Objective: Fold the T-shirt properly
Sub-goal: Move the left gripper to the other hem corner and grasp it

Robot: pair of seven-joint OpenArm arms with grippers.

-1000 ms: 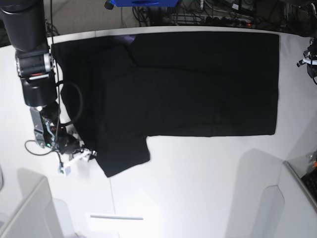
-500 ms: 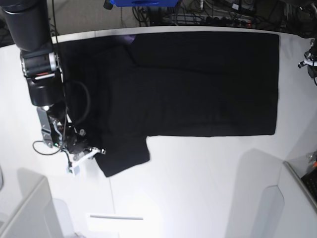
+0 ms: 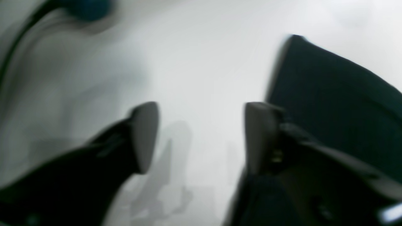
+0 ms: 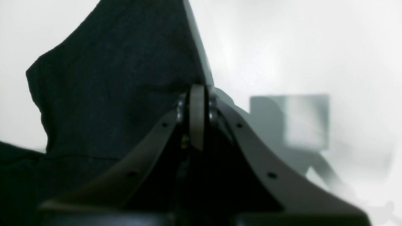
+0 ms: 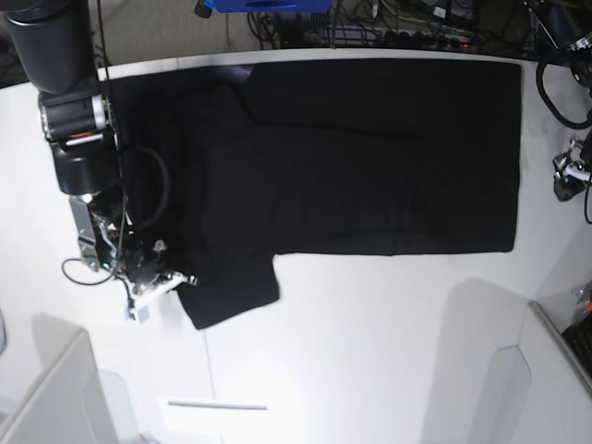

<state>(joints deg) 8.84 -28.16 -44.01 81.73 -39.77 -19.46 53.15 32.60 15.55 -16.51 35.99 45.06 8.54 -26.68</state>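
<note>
The black T-shirt lies spread flat on the white table, one short sleeve pointing to the front left. My right gripper is at that sleeve's outer edge. In the right wrist view its jaws are pressed together, pinching the sleeve's edge at the tips. My left gripper hangs just off the shirt's right hem. In the blurred left wrist view it stands open over bare table, nothing between its fingers, with a shirt corner beside it.
Cables and a blue object crowd the table's back edge. Grey panels stand at the front left and front right corners. A white strip lies near the front edge.
My right gripper slid to the sleeve's edge and closed on it. My left arm came down further into view at the right, and its jaws opened.
</note>
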